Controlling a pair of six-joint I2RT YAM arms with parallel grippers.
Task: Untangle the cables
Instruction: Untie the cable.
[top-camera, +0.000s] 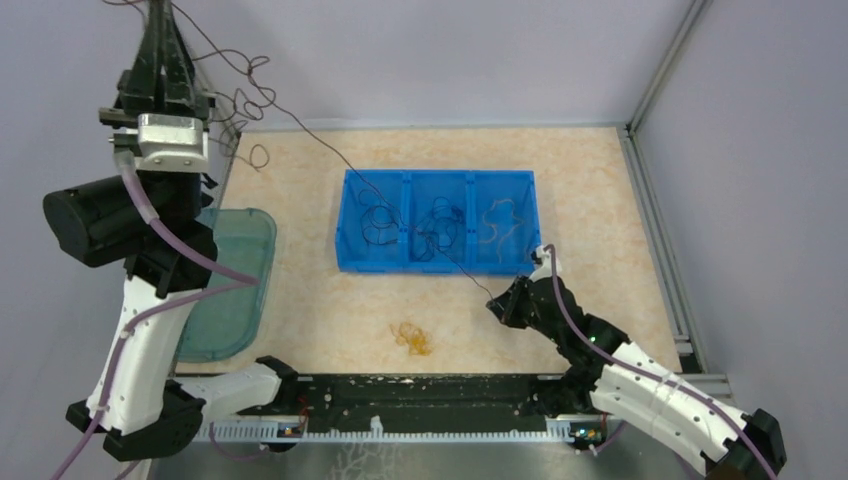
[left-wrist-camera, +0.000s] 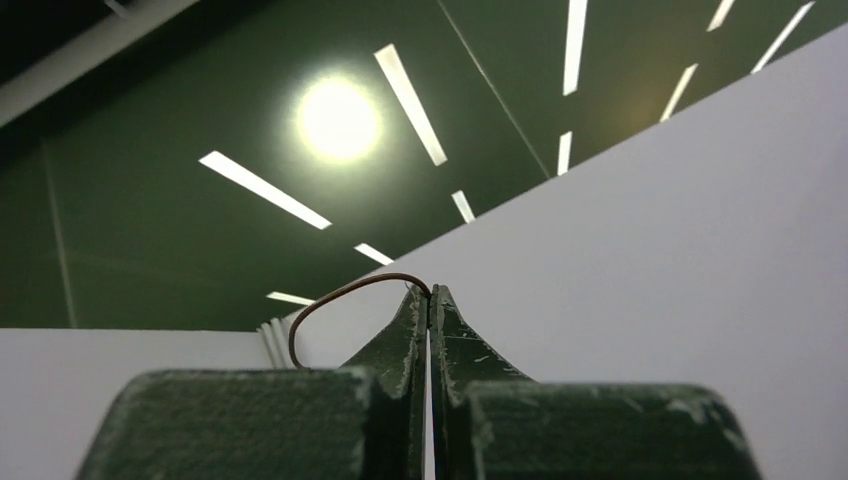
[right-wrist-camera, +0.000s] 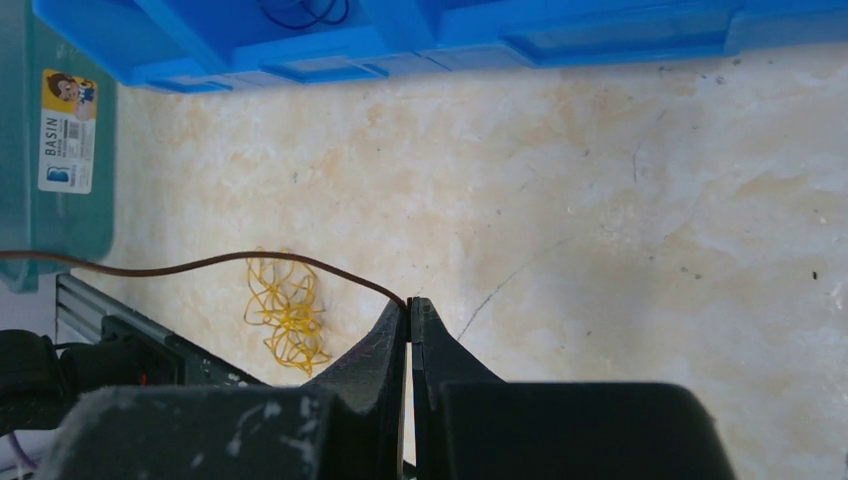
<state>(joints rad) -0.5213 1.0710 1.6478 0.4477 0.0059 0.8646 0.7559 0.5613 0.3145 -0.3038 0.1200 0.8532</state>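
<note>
Now your thin dark wire runs diagonally, far-left end clenched in left gripper, near end in right gripper.

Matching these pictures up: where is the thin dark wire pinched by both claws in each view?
Top external: dark wire runs diagonally from upper left, across the blue bin, to the right claw.
Left wrist: dark wire arcs left from the shut left claw.
Right wrist: dark wire runs from the left edge to the right claw.
Shared landmark: blue bin, top and right wrist only.
</note>
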